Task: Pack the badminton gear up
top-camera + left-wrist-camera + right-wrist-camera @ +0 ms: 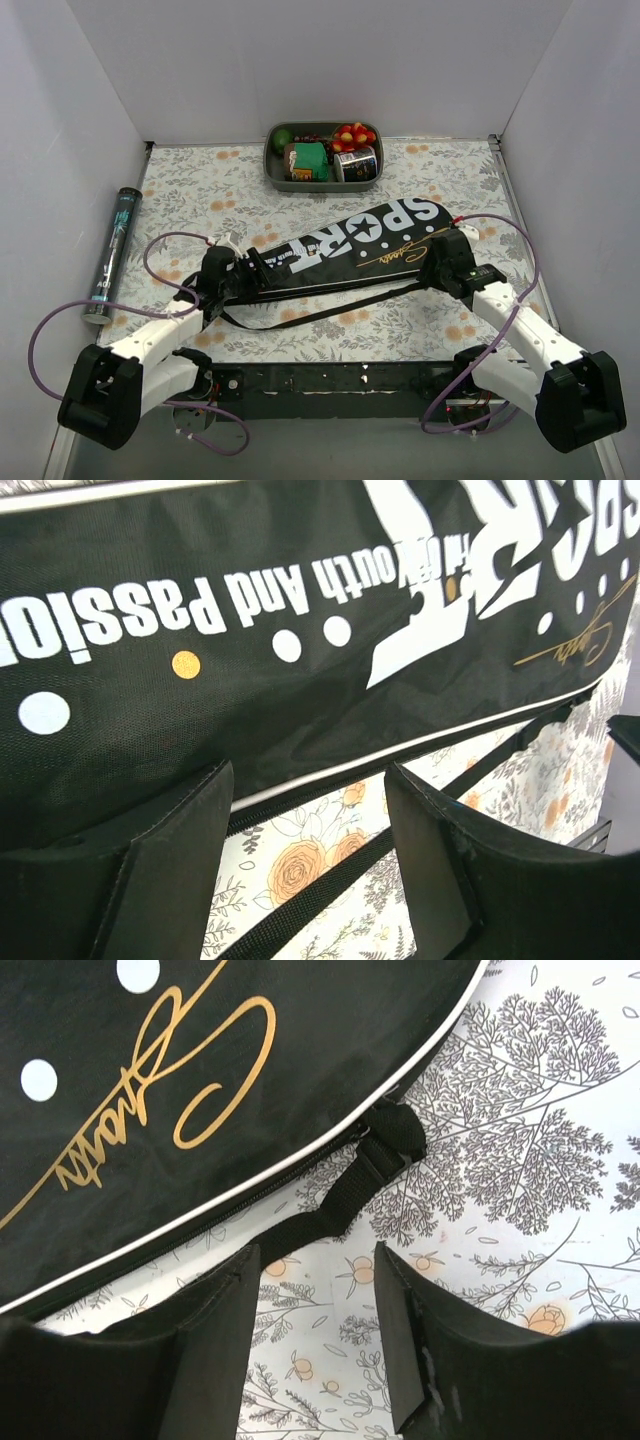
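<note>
A long black racket cover (350, 245) lettered "SPORT" lies slantwise on the floral tablecloth, wide end to the right. Its black carry strap (320, 312) trails along the near side. My left gripper (250, 272) is at the narrow end. In the left wrist view it (310, 775) stands open, with the cover's piped zip edge (420, 748) and the strap (300, 900) just beyond its tips. My right gripper (440, 262) is at the wide end. In the right wrist view it (317, 1252) is open over bare cloth, beside the strap's anchor (395, 1135) on the cover (150, 1090).
A grey oval tray (272, 165) of colourful toy food stands at the back centre. A dark tube (112, 255) lies along the left wall. White walls close in three sides. Purple cables loop beside both arms.
</note>
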You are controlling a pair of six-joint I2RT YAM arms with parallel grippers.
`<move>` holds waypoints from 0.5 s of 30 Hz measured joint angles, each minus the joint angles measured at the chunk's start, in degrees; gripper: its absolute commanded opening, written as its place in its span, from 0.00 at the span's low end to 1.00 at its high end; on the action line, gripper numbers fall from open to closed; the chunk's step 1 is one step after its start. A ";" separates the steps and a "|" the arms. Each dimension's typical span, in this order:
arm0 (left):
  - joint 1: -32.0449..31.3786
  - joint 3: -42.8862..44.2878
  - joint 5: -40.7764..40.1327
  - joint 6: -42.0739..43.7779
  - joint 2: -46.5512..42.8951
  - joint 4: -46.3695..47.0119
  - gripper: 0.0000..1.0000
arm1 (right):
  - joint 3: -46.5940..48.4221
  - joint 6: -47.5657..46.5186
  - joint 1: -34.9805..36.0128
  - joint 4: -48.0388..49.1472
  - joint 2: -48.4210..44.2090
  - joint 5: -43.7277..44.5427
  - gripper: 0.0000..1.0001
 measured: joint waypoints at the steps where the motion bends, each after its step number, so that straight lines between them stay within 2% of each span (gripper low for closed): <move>1: 0.20 0.00 -0.13 -0.11 -0.81 -0.17 0.63 | 0.00 -0.26 -0.33 0.57 0.39 -0.17 0.52; 5: 0.39 0.00 -0.04 -0.66 -3.63 -1.09 0.63 | 0.00 -1.64 -1.18 2.99 1.66 -0.81 0.42; 6: 0.39 0.00 0.31 -0.81 -4.02 -1.16 0.63 | 0.00 -1.95 -1.22 3.72 2.10 -1.05 0.32; 12: 0.50 -0.55 4.46 -1.11 -5.62 -0.70 0.62 | 0.00 -3.80 -1.53 7.34 4.17 -2.36 0.03; 15: 0.50 -1.40 6.45 -1.27 -5.90 -0.57 0.62 | 0.00 -4.22 -1.73 8.13 5.60 -2.80 0.01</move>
